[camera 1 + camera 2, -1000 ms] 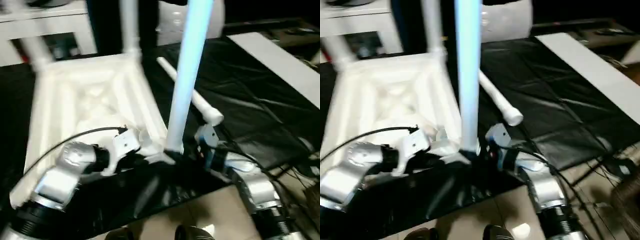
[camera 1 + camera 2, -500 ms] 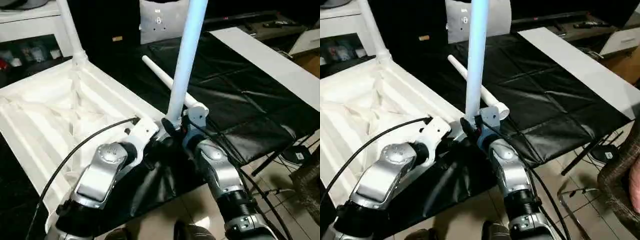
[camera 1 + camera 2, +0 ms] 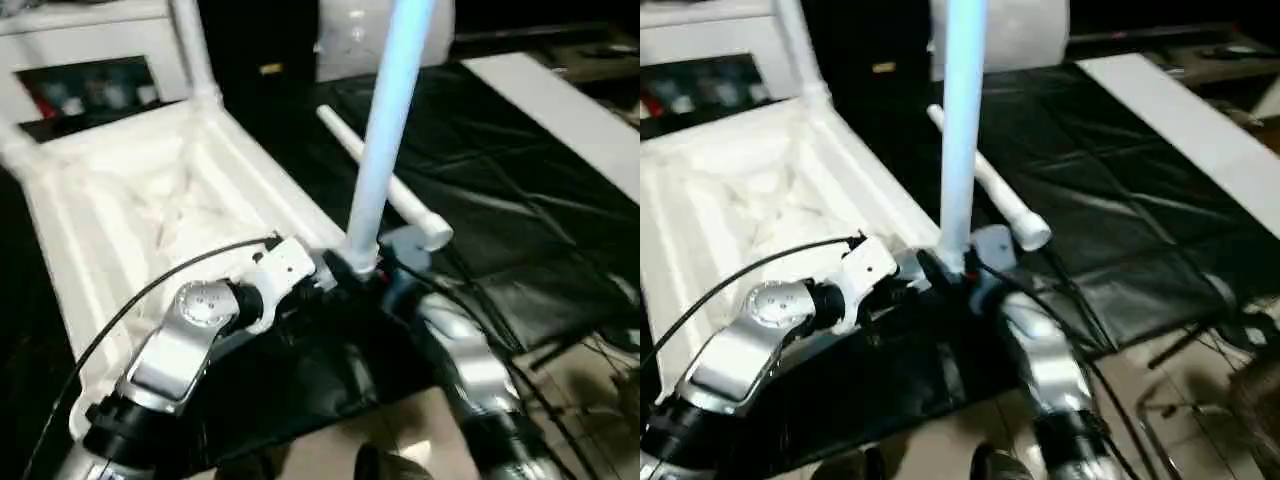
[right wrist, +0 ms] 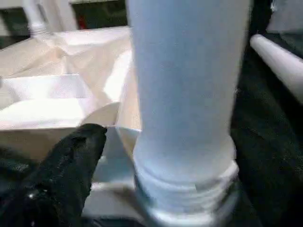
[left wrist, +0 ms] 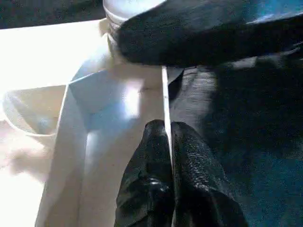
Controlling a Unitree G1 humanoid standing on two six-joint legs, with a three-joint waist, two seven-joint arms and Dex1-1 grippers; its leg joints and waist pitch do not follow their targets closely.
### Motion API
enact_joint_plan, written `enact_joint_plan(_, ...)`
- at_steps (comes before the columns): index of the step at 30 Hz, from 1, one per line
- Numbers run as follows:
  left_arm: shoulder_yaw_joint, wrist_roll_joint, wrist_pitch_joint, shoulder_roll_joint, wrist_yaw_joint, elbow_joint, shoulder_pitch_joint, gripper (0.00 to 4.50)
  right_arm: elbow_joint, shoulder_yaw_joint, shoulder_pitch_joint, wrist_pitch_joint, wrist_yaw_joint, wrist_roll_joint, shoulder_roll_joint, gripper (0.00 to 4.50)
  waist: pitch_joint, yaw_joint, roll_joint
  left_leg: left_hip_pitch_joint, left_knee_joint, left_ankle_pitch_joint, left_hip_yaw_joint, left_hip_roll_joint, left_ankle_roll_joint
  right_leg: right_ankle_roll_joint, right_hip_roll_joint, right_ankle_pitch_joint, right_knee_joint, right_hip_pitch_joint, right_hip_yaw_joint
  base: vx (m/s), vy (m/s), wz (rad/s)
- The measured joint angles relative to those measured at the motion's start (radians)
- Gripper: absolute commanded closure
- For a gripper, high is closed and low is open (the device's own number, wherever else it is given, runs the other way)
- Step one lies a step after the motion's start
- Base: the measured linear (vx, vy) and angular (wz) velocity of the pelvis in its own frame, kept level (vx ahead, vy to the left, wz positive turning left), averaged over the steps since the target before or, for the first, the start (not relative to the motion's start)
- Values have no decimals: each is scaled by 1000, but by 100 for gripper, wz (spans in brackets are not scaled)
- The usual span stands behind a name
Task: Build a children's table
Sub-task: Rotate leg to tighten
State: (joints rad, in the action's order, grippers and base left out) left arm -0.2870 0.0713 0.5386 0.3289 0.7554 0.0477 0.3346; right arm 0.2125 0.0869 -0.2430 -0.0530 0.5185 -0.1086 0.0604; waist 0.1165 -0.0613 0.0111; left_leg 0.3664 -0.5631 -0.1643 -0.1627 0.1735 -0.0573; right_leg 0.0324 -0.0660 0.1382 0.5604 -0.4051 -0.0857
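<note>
From the left eye view, the right tool (image 3: 392, 272) has backed a little off the foot of the upright leg (image 3: 385, 130), which it was wrapped round half a second ago. The leg now stands in the near corner socket of the upturned table top (image 3: 130, 200) with nothing gripping it. I would judge that leg seated. A far leg (image 3: 190, 50) stands at eleven o'clock from it. A loose leg (image 3: 385, 190) lies on the black-covered table (image 3: 520, 200) toward one o'clock, likely next.

The right eye view shows the same thing, with the left tool (image 3: 925, 272) tucked against that near corner at nine o'clock of the leg.

The left wrist view gives what the head cannot. That tool's fingers (image 5: 147, 179) are pressed together, and the top's thin rim edge runs straight into the seam between them. Whether they pinch it, I cannot tell.

The right wrist view shows the release up close. One finger (image 4: 71, 161) stands clear of the leg, bare white showing between them, so the jaws are apart. The threaded collar (image 4: 189, 189) sits down in the socket.
</note>
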Motion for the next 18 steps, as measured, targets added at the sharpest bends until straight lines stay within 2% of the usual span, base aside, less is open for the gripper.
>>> enact_joint_plan(3,18,-4,-16,-17,-9,-27,4,450,-114,0,64,-25,30,-24,36,4,-4,0,5,1,5,0,0,2,0,-1,3,2,1,-1,0,0,0,0)
enact_joint_plan(6,32,-28,-58,-25,-24,-47,-2,396,-181,8,116,-54,56,-42,65,0,-9,0,14,1,4,0,0,3,0,-7,4,6,1,-1,-1,0,0,0)
enact_joint_plan(9,51,-62,-104,-42,-29,-35,-11,379,-238,21,160,-84,68,-52,78,0,-17,0,6,1,0,0,0,4,0,-7,4,6,2,-1,-1,0,0,0)
enact_joint_plan(11,70,-87,-124,-54,-31,-17,-26,356,-280,22,180,-110,60,-59,76,0,-20,2,5,0,-2,0,0,5,0,-7,4,6,2,0,-1,0,0,0)
enact_joint_plan(14,153,-135,-127,-104,-74,20,-52,344,-351,21,199,-182,30,-76,67,0,-22,3,5,0,-6,0,0,5,0,-8,4,6,2,1,-1,0,0,0)
enact_joint_plan(15,195,-151,-122,-133,-116,39,-65,344,-386,23,206,-233,7,-81,64,0,-23,3,6,0,-7,0,0,5,0,-8,4,6,2,2,-1,0,0,0)
enact_joint_plan(18,289,-171,-97,-184,-234,104,-100,344,-445,44,211,-312,-29,-75,63,0,-28,7,5,0,-9,0,0,5,0,-8,4,6,2,3,-1,0,0,0)
